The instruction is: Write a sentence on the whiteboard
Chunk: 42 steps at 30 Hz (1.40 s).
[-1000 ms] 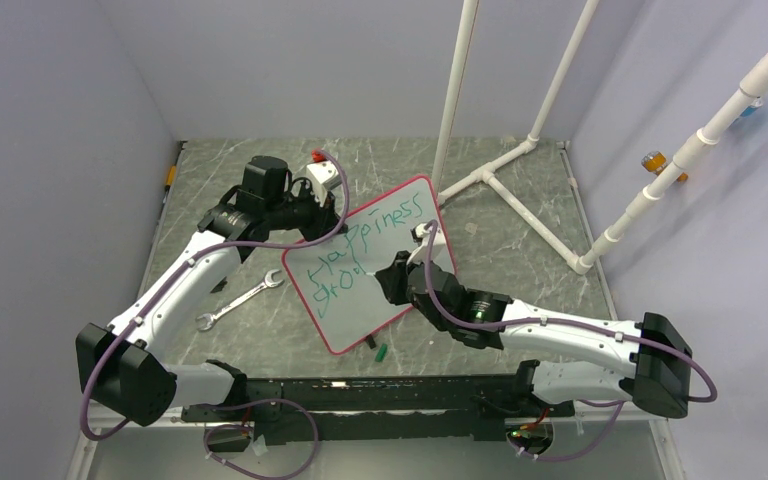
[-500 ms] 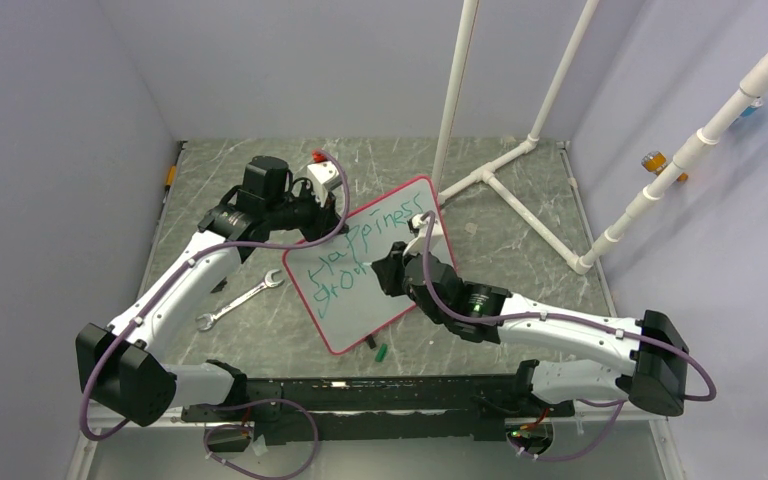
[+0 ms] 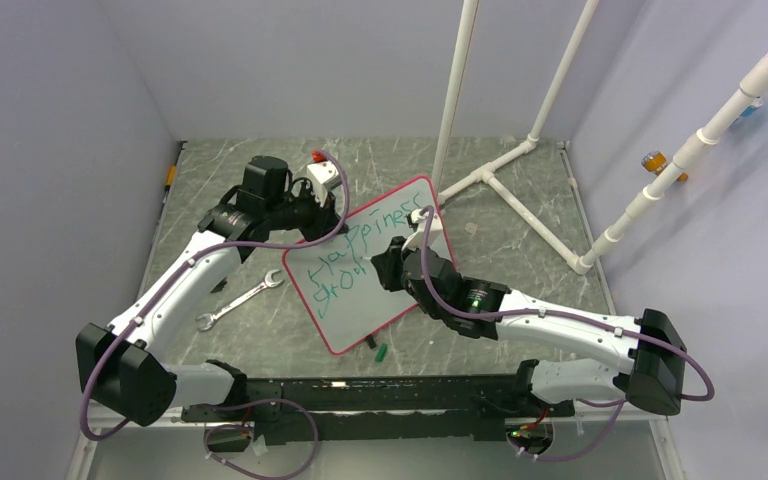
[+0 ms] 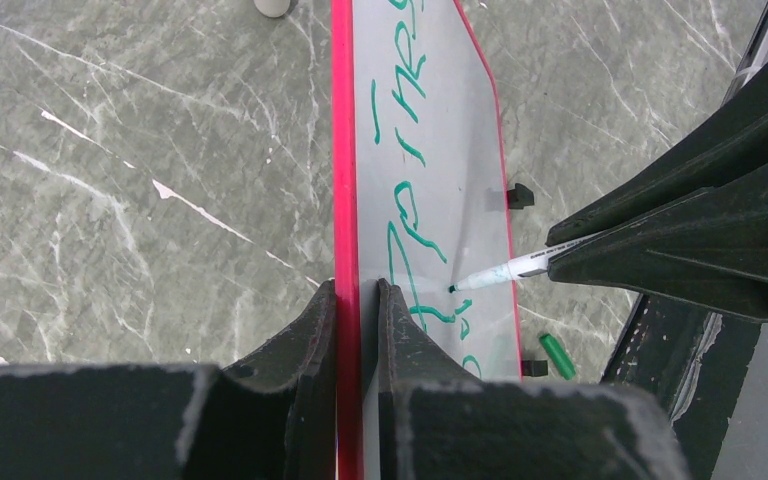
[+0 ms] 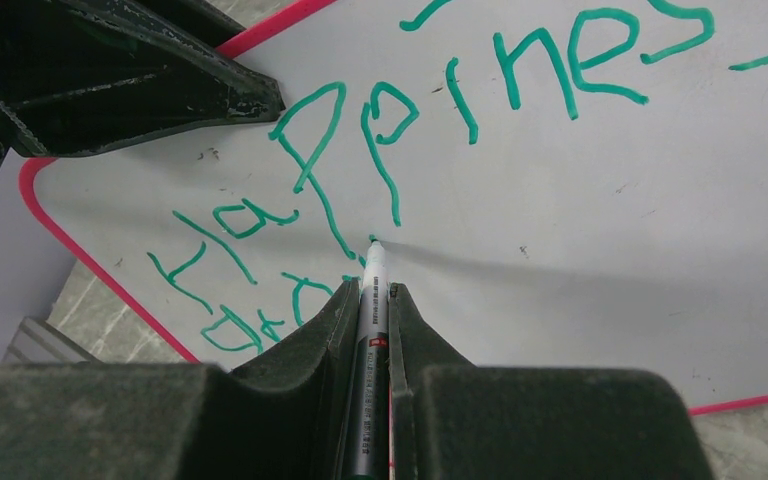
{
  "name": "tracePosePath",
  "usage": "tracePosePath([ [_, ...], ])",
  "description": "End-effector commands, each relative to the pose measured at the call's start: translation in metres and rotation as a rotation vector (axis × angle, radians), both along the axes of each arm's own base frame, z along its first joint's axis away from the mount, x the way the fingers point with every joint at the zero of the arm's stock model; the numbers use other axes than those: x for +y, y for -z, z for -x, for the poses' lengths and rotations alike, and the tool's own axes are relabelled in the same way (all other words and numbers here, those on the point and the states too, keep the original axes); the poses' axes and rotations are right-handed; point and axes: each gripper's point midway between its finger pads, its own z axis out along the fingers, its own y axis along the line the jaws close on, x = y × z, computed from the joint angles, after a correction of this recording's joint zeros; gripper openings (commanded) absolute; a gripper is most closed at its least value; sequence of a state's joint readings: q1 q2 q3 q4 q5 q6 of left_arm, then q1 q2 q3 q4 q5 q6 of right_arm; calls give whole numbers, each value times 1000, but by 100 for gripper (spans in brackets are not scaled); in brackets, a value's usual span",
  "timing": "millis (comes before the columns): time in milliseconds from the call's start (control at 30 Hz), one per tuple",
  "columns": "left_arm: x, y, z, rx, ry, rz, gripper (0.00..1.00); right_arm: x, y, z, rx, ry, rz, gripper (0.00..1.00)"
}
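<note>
Two black right fingers (image 5: pixel 320 350) pinch one thin marker (image 5: pixel 372 290) between them; two left fingers (image 4: pixel 305 340) pinch the red rim of one flat whiteboard (image 4: pixel 440 130).

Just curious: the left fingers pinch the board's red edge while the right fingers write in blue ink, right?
Not blue: the sentence is green, as the right wrist view shows. The left fingers do pinch the whiteboard's red edge; the right fingers hold the marker.
</note>
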State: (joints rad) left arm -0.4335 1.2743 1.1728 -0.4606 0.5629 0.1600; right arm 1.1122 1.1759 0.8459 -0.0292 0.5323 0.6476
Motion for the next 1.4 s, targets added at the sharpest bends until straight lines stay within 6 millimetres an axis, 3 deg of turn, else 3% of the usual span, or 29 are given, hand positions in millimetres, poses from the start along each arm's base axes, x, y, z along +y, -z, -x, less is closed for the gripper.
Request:
tracePosePath([
  [0,3,-23,-11,-128,-7,-8,0,-5,-4,1,4,10,-22,0],
  [300,3,-23,-11,-127,-7,-7,0,-7,27,7,65,10,6,0],
  [567,3,-22,-11,-124,-8,-9,0,-11,33,11,79,6,13,0],
  [1000,3,-21,-12,-121,-9,-11,0,-23,-7,12,-11,11,-50,0],
  [1367,2,-20,-12,-116,-4,-10,0,-28,-29,-7,-63,90,-43,0],
])
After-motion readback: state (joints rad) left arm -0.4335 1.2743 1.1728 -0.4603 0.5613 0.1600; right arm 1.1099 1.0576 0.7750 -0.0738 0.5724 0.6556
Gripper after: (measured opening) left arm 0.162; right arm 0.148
